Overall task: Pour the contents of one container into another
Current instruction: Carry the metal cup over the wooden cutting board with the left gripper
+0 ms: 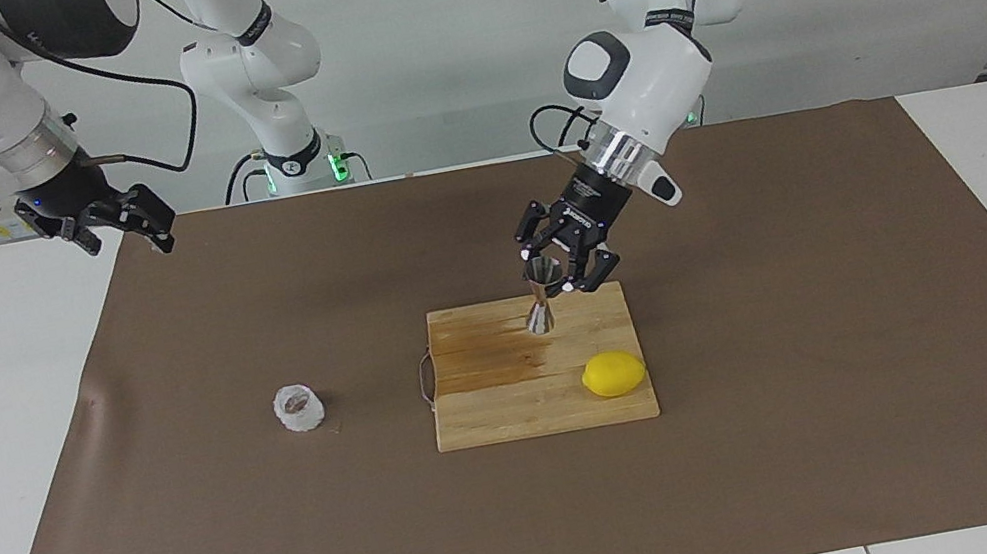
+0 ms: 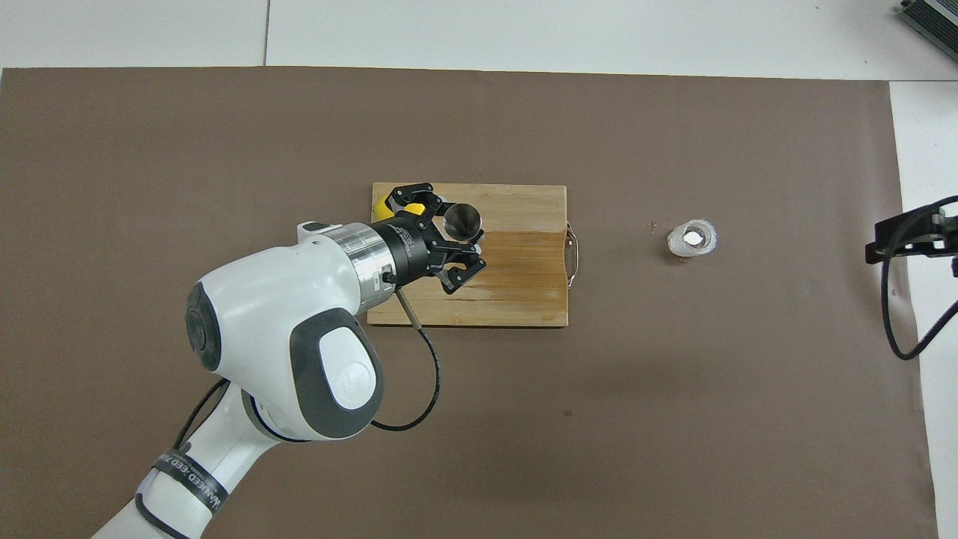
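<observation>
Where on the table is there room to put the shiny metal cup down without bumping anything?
The brown mat is bare between the clear cup and the board, and wide open on the board's other side. The board is mostly bare: only the lemon sits there, and the left gripper holds the jigger over it.

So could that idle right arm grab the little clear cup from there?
Probably yes: the right gripper hangs open over the mat's corner, and nothing stands between it and the clear cup.
</observation>
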`<act>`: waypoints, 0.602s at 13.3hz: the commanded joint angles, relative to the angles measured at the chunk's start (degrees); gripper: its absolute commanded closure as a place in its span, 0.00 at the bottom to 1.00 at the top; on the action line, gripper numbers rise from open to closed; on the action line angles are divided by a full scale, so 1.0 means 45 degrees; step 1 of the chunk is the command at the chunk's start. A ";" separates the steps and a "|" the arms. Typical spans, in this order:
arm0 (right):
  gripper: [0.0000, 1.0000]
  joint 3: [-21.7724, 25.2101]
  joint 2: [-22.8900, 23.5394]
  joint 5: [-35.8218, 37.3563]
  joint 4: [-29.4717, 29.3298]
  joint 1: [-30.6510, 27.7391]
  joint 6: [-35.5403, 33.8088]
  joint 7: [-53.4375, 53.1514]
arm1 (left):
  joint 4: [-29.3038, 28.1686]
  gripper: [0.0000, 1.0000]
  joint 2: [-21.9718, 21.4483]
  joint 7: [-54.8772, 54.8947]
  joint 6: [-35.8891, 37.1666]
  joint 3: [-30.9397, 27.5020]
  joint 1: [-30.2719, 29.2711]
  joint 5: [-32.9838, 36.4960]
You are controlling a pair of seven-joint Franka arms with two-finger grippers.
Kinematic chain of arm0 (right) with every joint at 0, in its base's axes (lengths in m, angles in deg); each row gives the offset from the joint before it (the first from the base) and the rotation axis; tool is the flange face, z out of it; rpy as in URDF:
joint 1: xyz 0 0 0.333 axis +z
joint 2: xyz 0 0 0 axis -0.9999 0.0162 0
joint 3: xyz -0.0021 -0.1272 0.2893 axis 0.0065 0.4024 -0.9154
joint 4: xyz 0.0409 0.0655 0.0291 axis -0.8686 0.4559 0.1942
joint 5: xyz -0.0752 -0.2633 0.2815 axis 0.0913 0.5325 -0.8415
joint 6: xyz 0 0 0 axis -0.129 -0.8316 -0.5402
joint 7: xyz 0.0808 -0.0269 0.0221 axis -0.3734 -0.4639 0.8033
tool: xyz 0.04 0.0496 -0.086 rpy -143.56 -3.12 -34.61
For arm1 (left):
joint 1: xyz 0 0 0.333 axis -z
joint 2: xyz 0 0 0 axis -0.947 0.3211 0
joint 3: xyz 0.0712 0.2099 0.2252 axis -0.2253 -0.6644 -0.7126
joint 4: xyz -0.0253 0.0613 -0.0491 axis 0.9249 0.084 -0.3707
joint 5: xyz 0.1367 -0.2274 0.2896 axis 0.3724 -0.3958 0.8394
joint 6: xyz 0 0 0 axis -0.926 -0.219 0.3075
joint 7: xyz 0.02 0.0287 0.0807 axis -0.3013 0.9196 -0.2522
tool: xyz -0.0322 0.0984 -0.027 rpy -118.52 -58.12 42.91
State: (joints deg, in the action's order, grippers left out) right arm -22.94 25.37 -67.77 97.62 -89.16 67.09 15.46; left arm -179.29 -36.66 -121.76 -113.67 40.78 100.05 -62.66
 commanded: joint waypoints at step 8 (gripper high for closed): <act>0.00 0.0093 -0.0070 -0.0284 0.0109 0.0058 0.0042 -0.0142 | 0.2497 1.00 0.3890 -0.6288 -0.3399 -0.0176 0.2217 0.5209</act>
State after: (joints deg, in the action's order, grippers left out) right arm -22.94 25.37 -67.77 97.62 -89.16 67.09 15.46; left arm -168.95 -20.41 -148.34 -126.12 40.82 107.88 -39.88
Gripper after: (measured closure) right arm 0.000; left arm 0.568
